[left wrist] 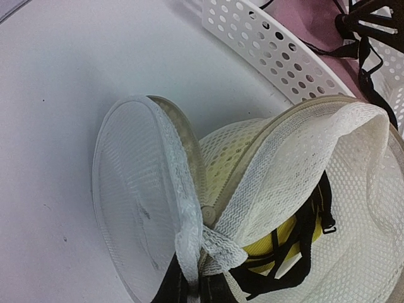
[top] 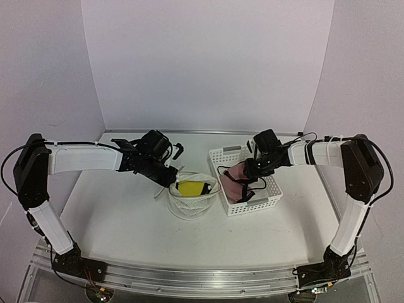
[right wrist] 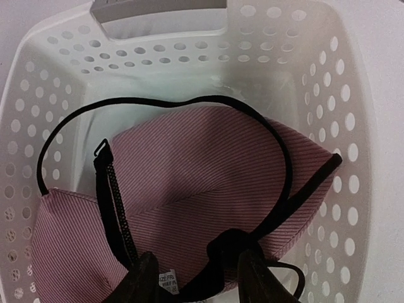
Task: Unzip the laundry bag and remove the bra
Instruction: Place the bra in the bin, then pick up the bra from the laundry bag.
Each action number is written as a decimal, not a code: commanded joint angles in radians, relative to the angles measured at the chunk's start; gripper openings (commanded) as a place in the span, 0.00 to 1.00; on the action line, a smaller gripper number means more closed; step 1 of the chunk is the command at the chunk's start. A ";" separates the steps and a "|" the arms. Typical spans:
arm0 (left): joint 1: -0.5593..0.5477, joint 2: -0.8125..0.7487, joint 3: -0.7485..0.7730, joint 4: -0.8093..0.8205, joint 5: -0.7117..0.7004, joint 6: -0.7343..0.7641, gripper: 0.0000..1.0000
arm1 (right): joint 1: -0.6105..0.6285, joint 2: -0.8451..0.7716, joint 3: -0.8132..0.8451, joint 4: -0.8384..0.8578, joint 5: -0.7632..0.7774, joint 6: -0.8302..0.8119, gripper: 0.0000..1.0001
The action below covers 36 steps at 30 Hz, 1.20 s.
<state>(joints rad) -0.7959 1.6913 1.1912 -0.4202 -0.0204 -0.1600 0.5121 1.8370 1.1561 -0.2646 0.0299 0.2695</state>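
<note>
The laundry bag (top: 189, 205) stands open in the middle of the table, its round mesh lid (left wrist: 126, 189) flipped up to the left. The yellow bra (top: 192, 187) with black straps lies inside it, and it also shows in the left wrist view (left wrist: 281, 243). My left gripper (top: 169, 180) is shut on the bag's mesh rim (left wrist: 189, 240) where lid and wall meet, and shows at the bottom of its own view (left wrist: 192, 287). My right gripper (top: 249, 172) is open (right wrist: 201, 284) over the basket, with a black band between its fingers (right wrist: 142, 281).
A white lattice plastic basket (top: 268, 202) stands right of the bag, almost touching it, and shows in both wrist views (left wrist: 265, 44) (right wrist: 177, 57). A pink striped bra with black straps (right wrist: 189, 170) lies in it. White walls close in at the back and sides.
</note>
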 commanded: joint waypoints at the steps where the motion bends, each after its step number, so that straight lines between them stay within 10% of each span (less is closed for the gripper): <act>1: -0.004 -0.007 0.030 -0.002 -0.036 -0.020 0.00 | 0.005 -0.109 0.050 -0.029 0.079 -0.013 0.49; 19: -0.003 -0.042 -0.012 0.142 -0.082 -0.100 0.00 | 0.093 -0.356 0.149 -0.112 -0.084 -0.139 0.54; 36: -0.008 -0.130 -0.139 0.260 -0.026 -0.064 0.00 | 0.300 -0.087 0.303 -0.078 -0.359 -0.144 0.40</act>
<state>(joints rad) -0.7979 1.6165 1.0634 -0.2241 -0.0696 -0.2356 0.7815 1.6958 1.4105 -0.3687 -0.2813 0.1329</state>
